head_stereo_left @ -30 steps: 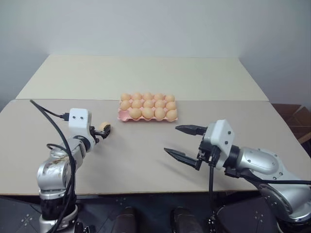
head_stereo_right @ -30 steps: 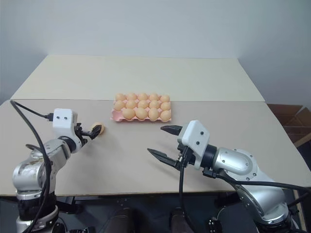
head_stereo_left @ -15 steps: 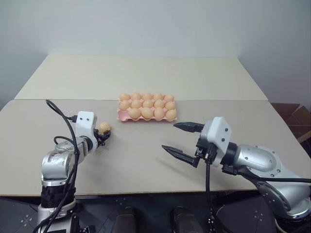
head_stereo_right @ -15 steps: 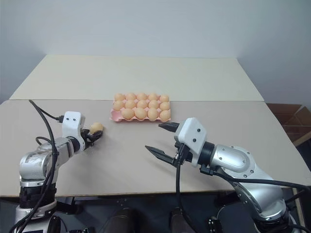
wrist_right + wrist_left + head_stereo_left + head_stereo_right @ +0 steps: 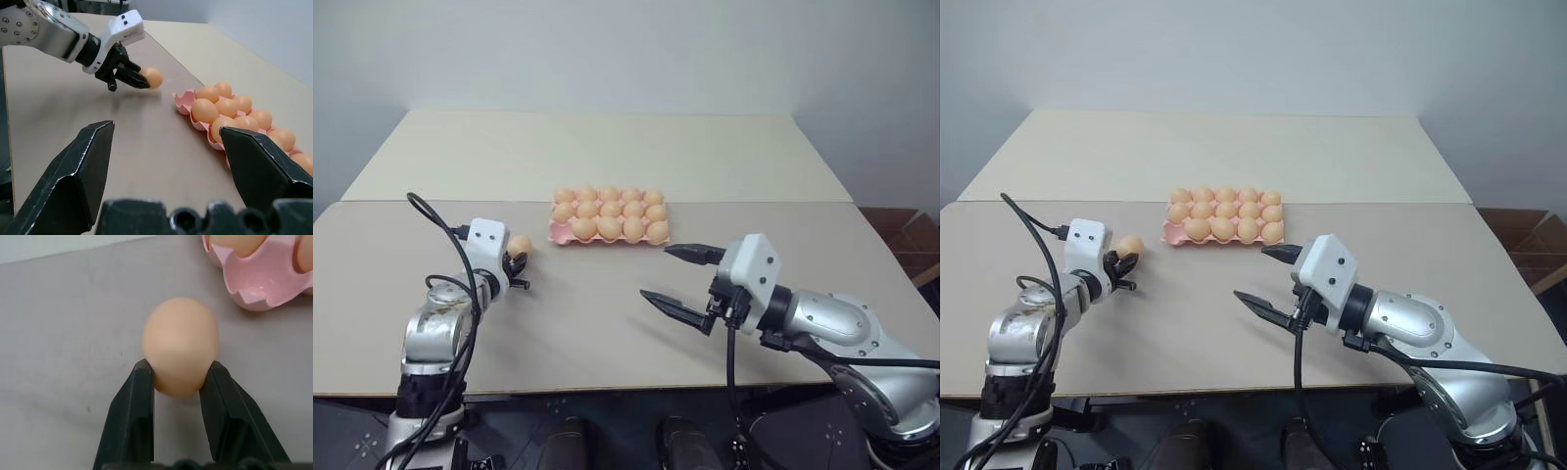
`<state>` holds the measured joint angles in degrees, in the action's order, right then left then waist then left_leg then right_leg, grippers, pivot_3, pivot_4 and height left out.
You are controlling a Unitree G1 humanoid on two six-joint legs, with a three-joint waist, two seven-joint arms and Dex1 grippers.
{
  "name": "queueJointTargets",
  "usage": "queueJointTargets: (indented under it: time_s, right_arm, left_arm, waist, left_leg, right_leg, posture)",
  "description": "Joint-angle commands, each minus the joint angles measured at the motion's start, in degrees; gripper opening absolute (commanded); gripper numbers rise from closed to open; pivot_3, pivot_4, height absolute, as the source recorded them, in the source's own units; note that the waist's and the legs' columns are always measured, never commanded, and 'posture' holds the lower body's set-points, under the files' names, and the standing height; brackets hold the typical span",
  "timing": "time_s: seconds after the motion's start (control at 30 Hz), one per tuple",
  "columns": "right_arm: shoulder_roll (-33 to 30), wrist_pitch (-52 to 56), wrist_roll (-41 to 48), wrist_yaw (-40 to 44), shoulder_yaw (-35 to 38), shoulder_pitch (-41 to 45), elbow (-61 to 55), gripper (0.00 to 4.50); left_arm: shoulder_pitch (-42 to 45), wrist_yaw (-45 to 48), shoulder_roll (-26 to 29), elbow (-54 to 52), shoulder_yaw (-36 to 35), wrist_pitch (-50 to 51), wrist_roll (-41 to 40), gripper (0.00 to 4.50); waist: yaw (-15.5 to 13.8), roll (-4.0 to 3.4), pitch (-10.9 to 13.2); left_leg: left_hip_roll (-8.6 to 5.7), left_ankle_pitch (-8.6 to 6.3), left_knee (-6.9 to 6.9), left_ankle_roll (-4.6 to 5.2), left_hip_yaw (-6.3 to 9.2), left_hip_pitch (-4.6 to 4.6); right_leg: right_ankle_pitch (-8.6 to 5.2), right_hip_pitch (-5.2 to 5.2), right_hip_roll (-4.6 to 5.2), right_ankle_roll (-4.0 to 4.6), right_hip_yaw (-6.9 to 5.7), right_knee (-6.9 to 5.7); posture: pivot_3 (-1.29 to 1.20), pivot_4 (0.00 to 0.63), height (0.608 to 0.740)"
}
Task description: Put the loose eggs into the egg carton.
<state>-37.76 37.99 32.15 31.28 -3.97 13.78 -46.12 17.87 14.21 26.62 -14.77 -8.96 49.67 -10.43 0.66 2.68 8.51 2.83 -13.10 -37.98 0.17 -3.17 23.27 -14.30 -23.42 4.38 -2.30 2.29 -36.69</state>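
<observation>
A loose egg (image 5: 180, 345) is being gripped between the closed-in fingers of the left gripper (image 5: 178, 377), just above the table (image 5: 587, 313) beside the egg carton (image 5: 611, 217). The right gripper (image 5: 677, 281) is being held wide open and empty, near the carton's other end.

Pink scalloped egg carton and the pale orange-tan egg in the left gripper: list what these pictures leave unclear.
- Pink scalloped egg carton, left wrist view: cut off by the edge, leaving one corner.
- Pale orange-tan egg between the left gripper fingers: its underside is hidden, so lifted or resting on the beige table is unclear.
</observation>
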Motion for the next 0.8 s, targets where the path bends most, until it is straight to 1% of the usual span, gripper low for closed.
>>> queueJointTargets:
  time_s: [0.03, 0.13, 0.23, 0.43, 0.53, 0.67, 0.8]
  right_arm:
    - [-0.1, -0.6, -0.2, 0.0, 1.1, -0.2, -1.8, 4.06]
    - [0.0, -0.9, -0.3, 0.1, 1.0, 0.0, -1.4, 4.06]
    - [0.2, -1.0, -0.6, 0.2, 0.6, 0.3, -1.0, 4.06]
    - [0.3, -0.6, -0.8, -0.1, 0.7, 0.3, -1.4, 4.06]
    - [0.2, -0.3, -0.7, -0.5, 0.9, -0.2, -2.2, 4.06]
    - [0.3, -0.1, -0.6, -1.1, 1.2, -0.7, -2.7, 4.06]
    - [0.5, 0.3, -0.4, -1.7, 0.8, -0.1, -2.7, 4.06]
  left_arm:
    - [1.2, -0.5, -1.2, -7.7, 1.0, -1.2, -0.4, 0.99]
    - [3.7, -0.7, -3.5, -6.5, 3.0, -1.2, -0.4, 0.99]
    - [8.3, -1.4, -6.4, 0.0, 6.2, -3.8, 1.3, 0.99]
    - [12.2, -2.7, -8.7, 6.9, 8.6, -7.7, 3.7, 0.99]
    - [12.0, -3.7, -9.0, 6.3, 8.6, -7.3, 4.6, 0.99]
    - [10.2, -5.1, -8.5, 2.3, 8.0, -4.9, 5.3, 0.99]
    - [9.2, -4.9, -8.1, 2.7, 7.9, -4.6, 5.4, 0.99]
  waist:
    - [-0.2, 0.00, 0.0]
    - [-0.6, 0.00, 0.0]
    - [-0.8, 0.00, 0.0]
    - [-0.3, 0.02, 0.0]
    - [-0.3, 0.02, 0.0]
    - [-0.2, 0.02, 0.0]
    - [-0.2, 0.02, 0.0]
  left_leg:
    - [0.00, 0.00, 0.00, 0.00, 0.00, 0.01]
    - [-0.03, 0.00, 0.00, 0.00, -0.01, -0.01]
    - [-0.04, 0.01, 0.00, 0.01, -0.01, -0.04]
    - [-0.06, 0.00, 0.00, 0.01, 0.00, 0.04]
    - [-0.06, 0.00, 0.00, 0.01, 0.01, 0.05]
    - [-0.06, 0.01, 0.00, 0.01, 0.00, 0.03]
    - [-0.06, 0.01, 0.00, 0.01, 0.00, 0.03]
  right_leg:
    - [0.00, 0.00, 0.00, 0.00, 0.00, 0.00]
    - [0.01, 0.02, 0.02, -0.02, -0.01, 0.00]
    - [0.02, 0.06, -0.01, -0.02, -0.02, 0.00]
    - [0.02, -0.02, -0.06, -0.05, 0.02, 0.03]
    - [0.02, -0.04, -0.05, -0.05, 0.02, -0.01]
    - [0.05, -0.02, -0.03, -0.09, 0.03, 0.00]
    - [0.05, -0.02, -0.04, -0.09, 0.02, -0.01]
  posture:
    - [0.00, 0.150, 0.740]
    - [0.00, 0.150, 0.740]
    - [0.00, 0.150, 0.740]
    - [0.00, 0.150, 0.740]
    - [0.00, 0.150, 0.740]
    - [0.00, 0.150, 0.740]
    - [0.00, 0.150, 0.740]
